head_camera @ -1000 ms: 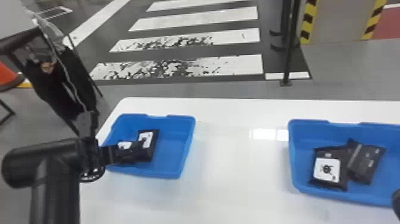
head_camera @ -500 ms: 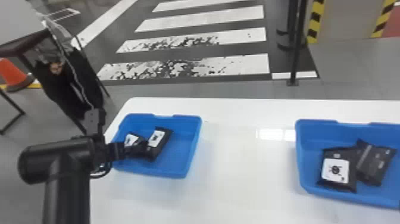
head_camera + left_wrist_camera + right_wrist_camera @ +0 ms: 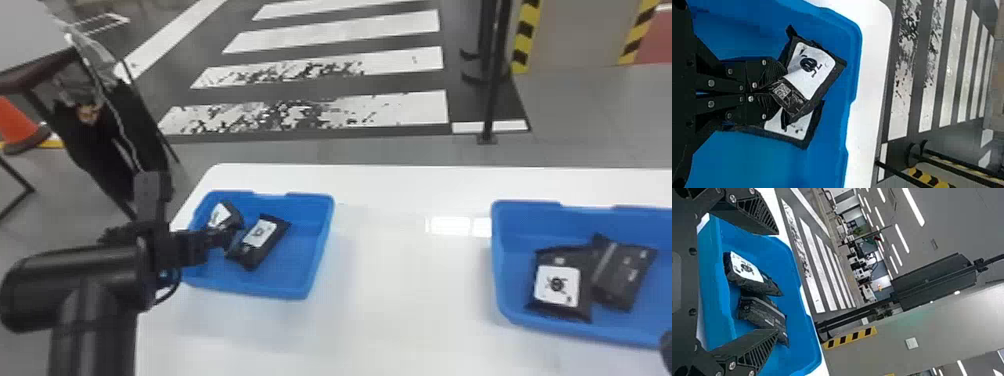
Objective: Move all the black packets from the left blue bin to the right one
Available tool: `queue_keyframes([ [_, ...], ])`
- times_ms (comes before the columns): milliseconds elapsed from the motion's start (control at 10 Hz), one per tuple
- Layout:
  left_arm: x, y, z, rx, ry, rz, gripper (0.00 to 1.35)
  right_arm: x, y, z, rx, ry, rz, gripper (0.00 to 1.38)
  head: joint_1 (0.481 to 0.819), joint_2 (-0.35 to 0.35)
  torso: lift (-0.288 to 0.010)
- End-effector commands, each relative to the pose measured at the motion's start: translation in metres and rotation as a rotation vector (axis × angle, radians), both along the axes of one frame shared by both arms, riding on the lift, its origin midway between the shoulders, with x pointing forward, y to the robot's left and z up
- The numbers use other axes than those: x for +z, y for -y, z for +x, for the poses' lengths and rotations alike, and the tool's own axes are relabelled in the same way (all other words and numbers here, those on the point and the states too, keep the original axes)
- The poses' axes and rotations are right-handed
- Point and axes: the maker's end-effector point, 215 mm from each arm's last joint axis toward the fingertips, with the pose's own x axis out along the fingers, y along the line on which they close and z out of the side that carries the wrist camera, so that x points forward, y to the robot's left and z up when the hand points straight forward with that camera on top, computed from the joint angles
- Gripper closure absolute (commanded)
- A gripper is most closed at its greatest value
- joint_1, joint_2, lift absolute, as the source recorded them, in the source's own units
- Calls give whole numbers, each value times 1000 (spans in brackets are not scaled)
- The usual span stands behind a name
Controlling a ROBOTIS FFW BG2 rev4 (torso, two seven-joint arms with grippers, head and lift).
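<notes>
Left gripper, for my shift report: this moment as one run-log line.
left gripper: shut on black packet in left bin; second packet: left bin; right bin: two packets; right gripper: open

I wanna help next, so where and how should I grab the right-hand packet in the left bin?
I'd pinch that right-hand packet by its right long edge, coming from above: the left bin is bare beside that edge, while the other packet overlaps its left side.

Free passage over table [image 3: 410,295] between barriers: left bin [image 3: 260,291], right bin [image 3: 502,265]
</notes>
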Motion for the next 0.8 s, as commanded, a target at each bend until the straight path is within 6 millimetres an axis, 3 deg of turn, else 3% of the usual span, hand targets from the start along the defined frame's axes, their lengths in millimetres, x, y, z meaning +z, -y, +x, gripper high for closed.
queue_keyframes([
  [0, 41, 26, -6, -60, 93, 11, 1205, 5, -3, 2, 5, 10, 4, 142, 695, 238, -146],
  [100, 68, 62, -9, -145, 163, 4, 1205, 8, -6, 3, 12, 18, 17, 142, 695, 219, -146],
  [300, 92, 146, -9, -331, 244, -71, 1205, 16, -27, 11, 72, 41, 82, 142, 695, 157, -146],
  [500, 99, 222, -13, -482, 283, -155, 1205, 35, -63, 29, 185, 94, 122, 142, 695, 72, -146],
  [700, 97, 279, -23, -582, 282, -223, 1205, 58, -97, 46, 276, 144, 183, 142, 695, 29, -146],
])
